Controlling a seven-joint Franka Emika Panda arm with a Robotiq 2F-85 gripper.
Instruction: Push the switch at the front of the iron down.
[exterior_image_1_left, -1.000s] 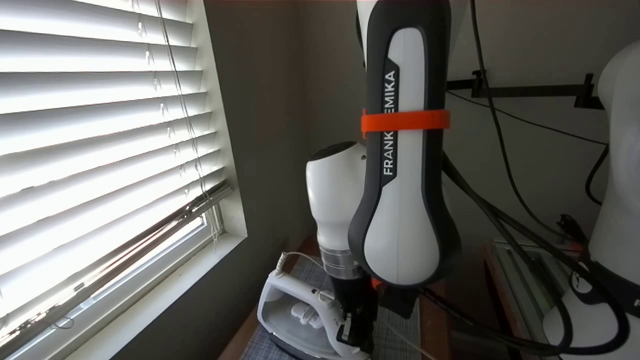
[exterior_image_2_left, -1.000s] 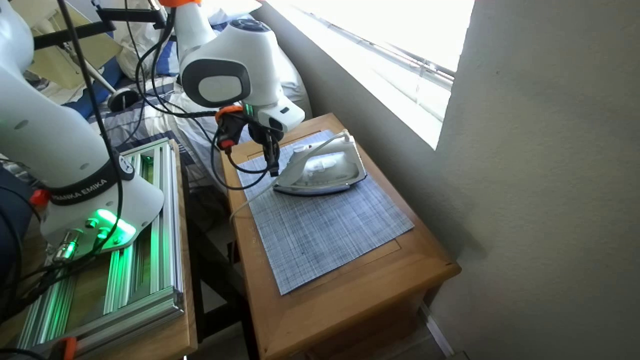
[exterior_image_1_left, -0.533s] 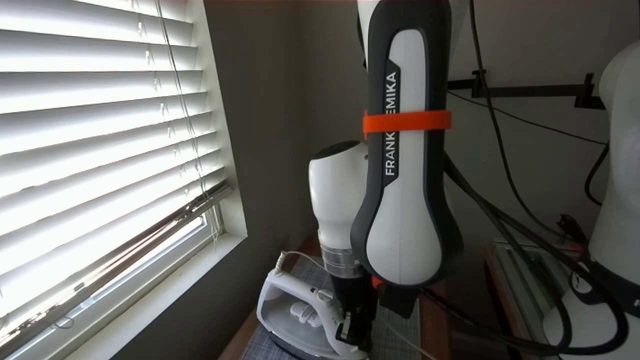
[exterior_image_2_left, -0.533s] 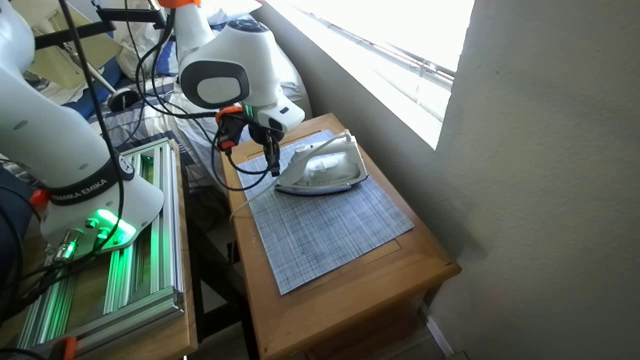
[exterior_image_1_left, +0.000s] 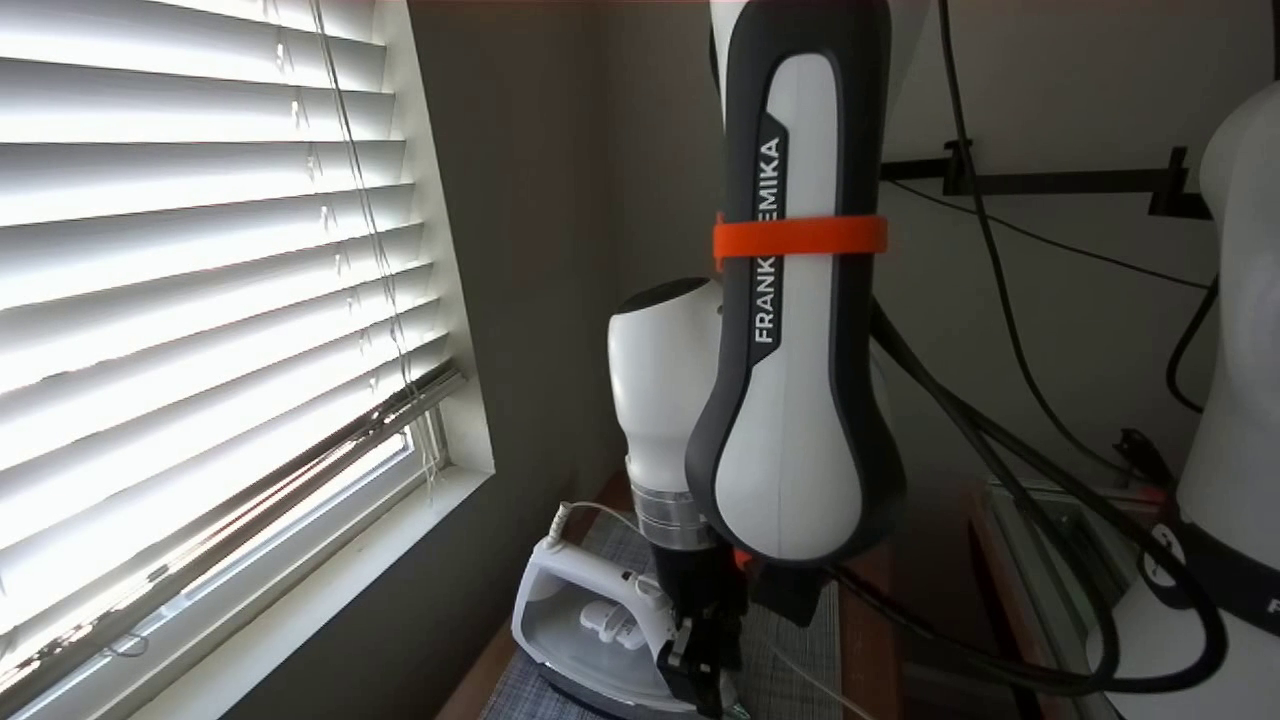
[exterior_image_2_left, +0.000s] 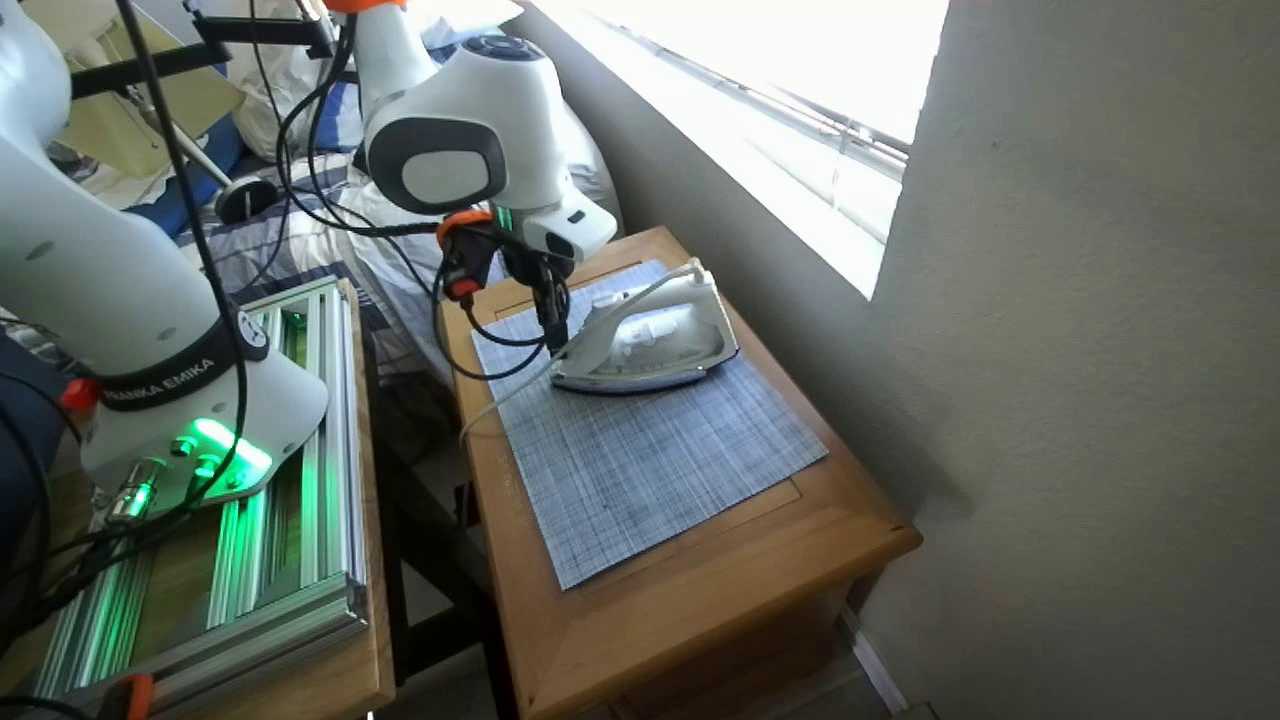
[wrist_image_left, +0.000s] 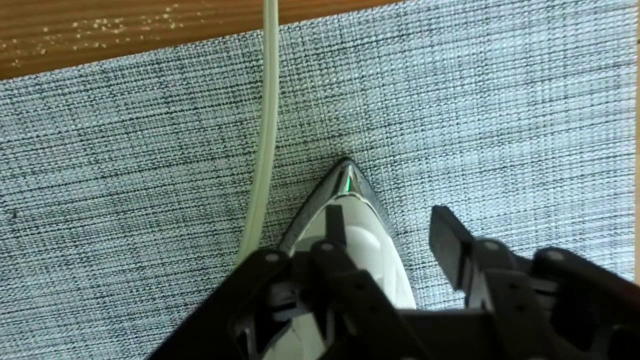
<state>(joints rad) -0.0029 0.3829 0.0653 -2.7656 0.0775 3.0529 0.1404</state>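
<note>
The white and pale grey iron (exterior_image_1_left: 585, 572) lies on its soleplate on a grey mat; it also shows in an exterior view (exterior_image_2_left: 655, 340). In the wrist view the iron's pointed nose (wrist_image_left: 372, 250) is below my gripper (wrist_image_left: 390, 222). The gripper is open and empty: one finger is over the white nose, the other is over the mat to the right. In both exterior views the gripper (exterior_image_1_left: 698, 685) is at the iron's front end, also seen here (exterior_image_2_left: 554, 330). Whether it touches is unclear. I cannot make out the switch; the gripper covers part of the iron's front.
The grey woven mat (exterior_image_2_left: 650, 480) lies on a wooden table (exterior_image_2_left: 700, 610). The iron's pale cord (wrist_image_left: 267, 125) runs past the nose over the mat and table edge. A wall and window (exterior_image_1_left: 220, 250) stand behind the iron. Black cables (exterior_image_2_left: 440, 330) hang beside the gripper.
The gripper has shifted slightly towards the iron's nose and covers more of it. The iron appears to have slid very slightly away from the arm.
</note>
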